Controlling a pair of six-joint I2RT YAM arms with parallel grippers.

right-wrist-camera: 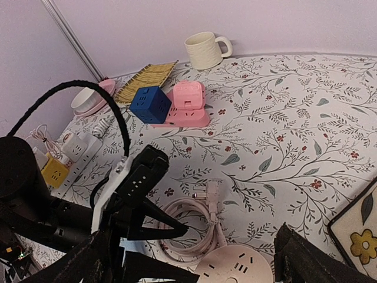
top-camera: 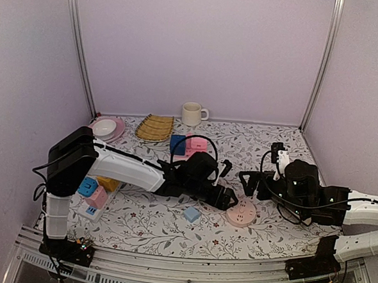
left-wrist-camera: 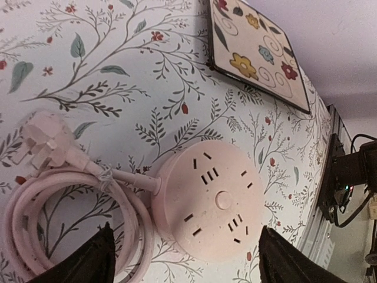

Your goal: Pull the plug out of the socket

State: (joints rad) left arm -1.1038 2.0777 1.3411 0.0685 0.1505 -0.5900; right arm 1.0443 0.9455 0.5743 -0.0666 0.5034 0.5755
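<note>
A round pink socket (top-camera: 241,214) lies flat on the floral table, with nothing plugged into its slots (left-wrist-camera: 209,200). Its own pink cord (left-wrist-camera: 65,200) lies coiled beside it, and the cord's plug (left-wrist-camera: 47,141) rests loose on the table. My left gripper (top-camera: 227,198) is open and empty, hovering just above the socket's edge. My right gripper (top-camera: 249,184) is open and empty, a little above and behind the socket (right-wrist-camera: 235,268). It looks down on the left gripper's fingers (right-wrist-camera: 171,227).
A small light-blue cube (top-camera: 191,213) lies left of the socket. A blue cube (top-camera: 178,144) and a pink strip (top-camera: 198,144) stand behind. A white strip (top-camera: 90,209) with cube adapters is at the left. A flowered coaster (right-wrist-camera: 359,230), mug (top-camera: 192,113), bamboo mat (top-camera: 155,126) and pink plate (top-camera: 114,130) are also there.
</note>
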